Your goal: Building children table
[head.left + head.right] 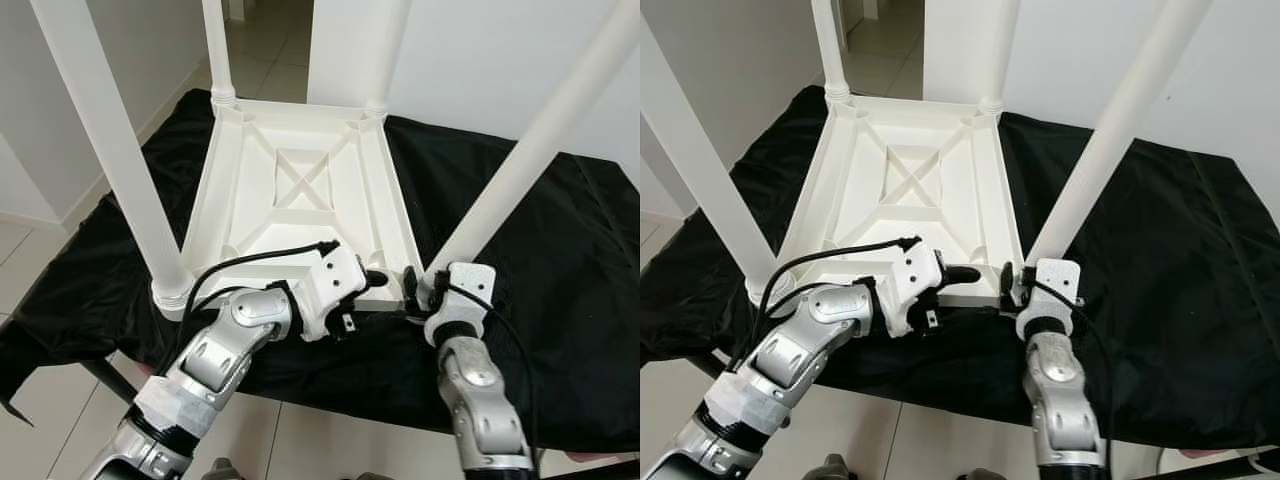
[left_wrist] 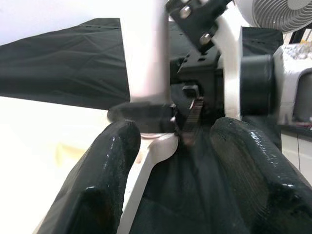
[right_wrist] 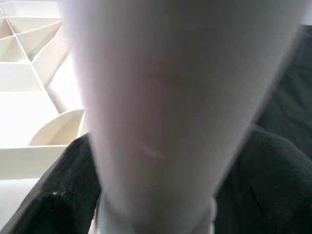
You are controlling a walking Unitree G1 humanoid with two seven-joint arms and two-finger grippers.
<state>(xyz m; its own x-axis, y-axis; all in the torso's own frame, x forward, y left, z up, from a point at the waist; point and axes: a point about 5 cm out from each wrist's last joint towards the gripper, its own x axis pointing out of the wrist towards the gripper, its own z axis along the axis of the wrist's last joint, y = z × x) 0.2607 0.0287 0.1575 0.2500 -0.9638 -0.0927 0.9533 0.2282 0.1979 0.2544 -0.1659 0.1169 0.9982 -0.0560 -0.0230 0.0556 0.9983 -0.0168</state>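
A black-draped bench (image 1: pixel 560 300) is filling the frame, carrying an upturned white table (image 1: pixel 300 190) at centre, four legs pointing up. At lower right, the right claw (image 1: pixel 418 290) is gripping the near-right leg (image 1: pixel 520 170) at its base. Just left, the left claw (image 2: pixel 170 161) is gaping wide, straddling the table's corner, holding nothing.

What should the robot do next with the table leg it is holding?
Probably twist or press the near-right leg a bit tighter into its corner. The right tool grips that leg's base, the left tool braces the upside-down tabletop beside it, and all four legs already stand.
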